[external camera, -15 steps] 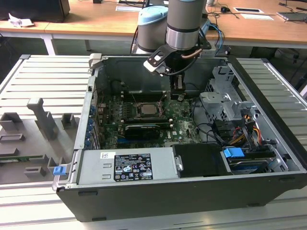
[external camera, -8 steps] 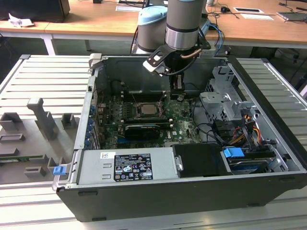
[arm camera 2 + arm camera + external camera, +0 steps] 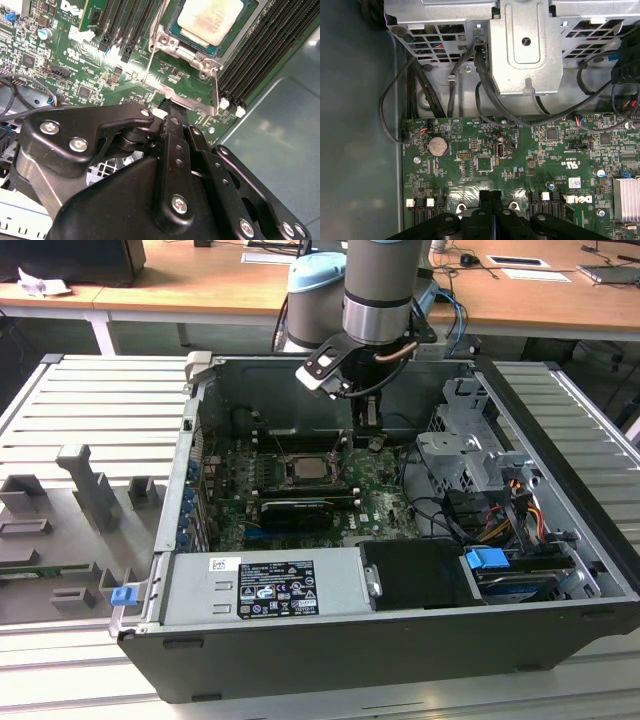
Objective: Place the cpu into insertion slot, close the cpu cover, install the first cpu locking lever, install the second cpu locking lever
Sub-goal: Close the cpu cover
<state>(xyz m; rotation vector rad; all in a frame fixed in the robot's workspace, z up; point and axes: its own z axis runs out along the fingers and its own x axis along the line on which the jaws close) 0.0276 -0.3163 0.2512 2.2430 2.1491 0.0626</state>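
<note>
Wrist and gripper point straight down from the arm into the open computer case, hanging over the motherboard just beside the socket. In both wrist views the gripper's two black fingers lie pressed together, with only a thin seam between them and nothing visible in it. The cpu sits flat in the insertion slot, its pale metal top facing up; in the exterior view it lies to the exterior view's left of the gripper. The cpu cover stands raised off the socket, and its free edge is right at the fingertips; I cannot tell whether they touch. Long black memory slots flank the socket.
</note>
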